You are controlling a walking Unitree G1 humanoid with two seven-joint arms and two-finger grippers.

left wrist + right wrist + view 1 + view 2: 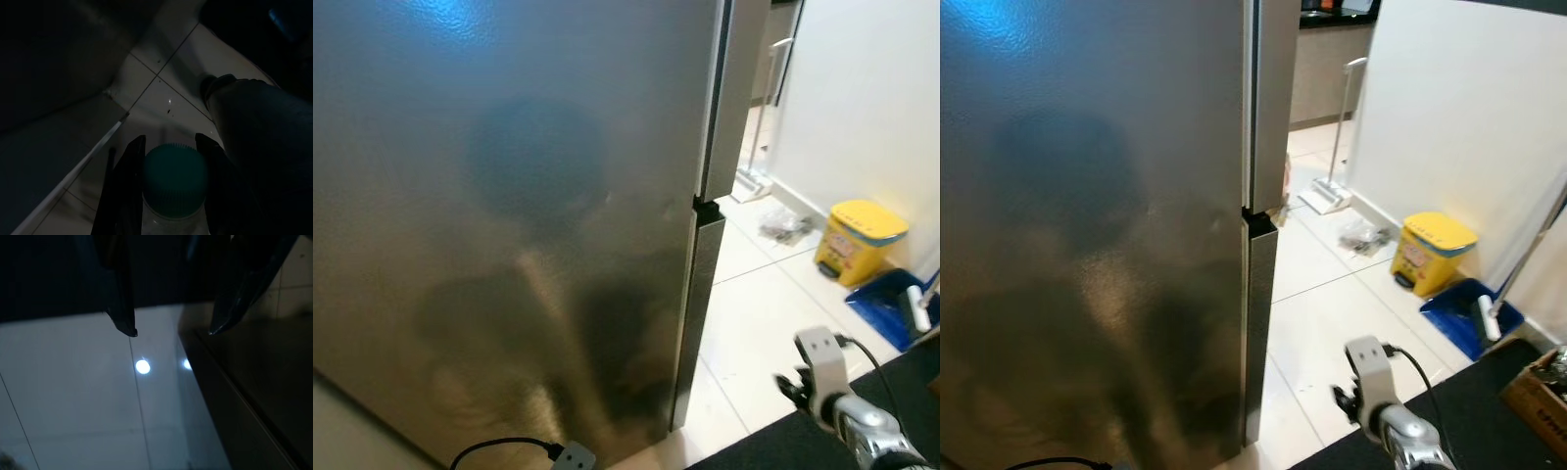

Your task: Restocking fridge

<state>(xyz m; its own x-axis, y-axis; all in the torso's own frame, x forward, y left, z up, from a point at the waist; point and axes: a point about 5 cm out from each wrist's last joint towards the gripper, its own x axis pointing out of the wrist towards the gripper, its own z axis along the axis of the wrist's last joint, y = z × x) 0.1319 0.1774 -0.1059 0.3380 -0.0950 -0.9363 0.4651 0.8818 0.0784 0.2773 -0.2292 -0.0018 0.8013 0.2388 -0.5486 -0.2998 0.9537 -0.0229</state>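
The robot stands right up against the fridge [509, 215], whose doors are shut and whose brushed steel side takes up the left and middle of the head views. Its right edge shows the seam between the upper and lower doors [707, 210], with white tiled floor [754, 323] running off to the right toward a yellow bin [858, 241] and a blue dustpan [891, 304] by the far wall.

In the left wrist view, the left gripper [168, 147] has its jaws closed on a bottle [175, 183] with a teal ribbed cap, held low over the floor beside the fridge base. This bottle is the item to be stocked, and it is not yet inside. In the right wrist view, the right gripper [171, 330] hangs over the tiles with its jaws apart and nothing between them; the right wrist [822, 372] sits low at the near right, beside a dark counter [862, 421].

The step in hand, as I judge it, is getting a door open. The free right gripper is the one for it, since the left is loaded. It should reach for the door edge at the seam, where the 2 doors meet, and pull along the door's swing. The robot is very near the fridge's side, so backing off first would give the door room. The left arm should hold the bottle upright and away from the swinging door.
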